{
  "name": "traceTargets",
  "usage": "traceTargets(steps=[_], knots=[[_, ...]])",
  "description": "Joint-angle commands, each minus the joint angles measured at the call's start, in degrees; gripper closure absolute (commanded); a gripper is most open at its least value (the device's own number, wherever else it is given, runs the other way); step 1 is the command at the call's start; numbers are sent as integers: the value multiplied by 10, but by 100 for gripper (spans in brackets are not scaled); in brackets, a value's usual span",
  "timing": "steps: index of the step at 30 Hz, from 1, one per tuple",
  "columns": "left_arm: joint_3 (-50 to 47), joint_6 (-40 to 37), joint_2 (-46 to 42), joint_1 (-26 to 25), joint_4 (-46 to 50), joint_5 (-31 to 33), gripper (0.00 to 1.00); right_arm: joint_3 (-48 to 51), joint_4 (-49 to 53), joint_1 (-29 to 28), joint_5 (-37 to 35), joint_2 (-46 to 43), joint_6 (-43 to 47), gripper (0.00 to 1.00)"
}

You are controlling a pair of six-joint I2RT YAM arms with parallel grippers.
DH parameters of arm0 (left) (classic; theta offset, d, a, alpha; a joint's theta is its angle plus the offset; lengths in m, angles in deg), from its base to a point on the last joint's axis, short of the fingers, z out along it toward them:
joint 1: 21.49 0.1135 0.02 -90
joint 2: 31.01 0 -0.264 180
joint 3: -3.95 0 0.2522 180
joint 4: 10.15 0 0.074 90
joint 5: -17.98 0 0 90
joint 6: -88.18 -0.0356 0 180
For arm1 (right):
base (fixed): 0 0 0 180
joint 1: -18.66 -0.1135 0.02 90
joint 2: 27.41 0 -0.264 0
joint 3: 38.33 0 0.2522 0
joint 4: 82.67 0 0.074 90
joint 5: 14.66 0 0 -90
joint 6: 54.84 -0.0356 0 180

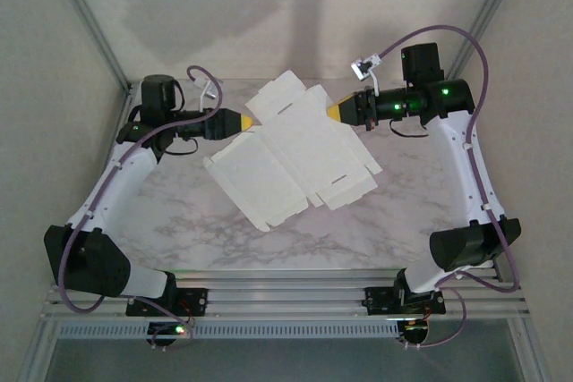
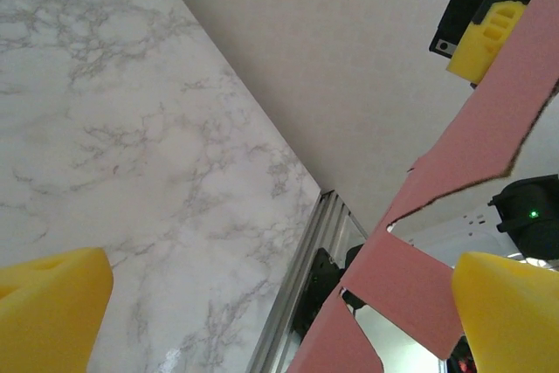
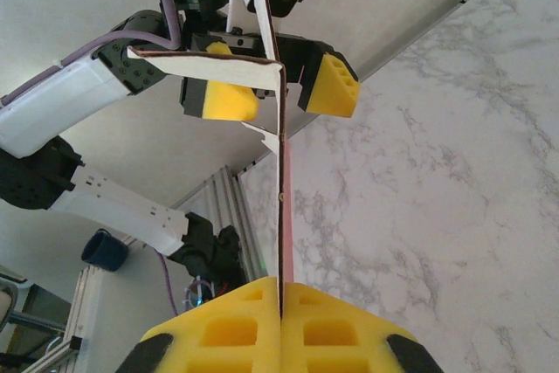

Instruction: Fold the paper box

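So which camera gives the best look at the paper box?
The top external view: the paper box is spread out, white face up, with its flaps and slots visible. The left wrist view catches part of its pink face; the right wrist view sees it edge-on, pinched in the right gripper.

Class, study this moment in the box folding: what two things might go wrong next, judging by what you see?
1. Only the right gripper pinches the paper box, at one edge; the thin sheet may sag, twist or slip free.
2. The left gripper stands open with a flap between its fingers; closing there might crease or crumple the wrong spot.
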Motion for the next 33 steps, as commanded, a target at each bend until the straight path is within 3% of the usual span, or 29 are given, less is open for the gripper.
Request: traceTargets(steps=[1, 11, 23, 33], knots=[[11, -27, 2, -9, 30, 1, 1, -2, -8, 4, 14, -5, -7, 100], [19, -70, 2, -25, 70, -19, 4, -2, -17, 4, 16, -2, -15, 100], [28, -74, 18, -43, 54, -51, 26, -3, -16, 4, 19, -4, -16, 100], [29, -84, 24, -52, 45, -112, 53, -10, 14, 4, 36, -4, 12, 100]])
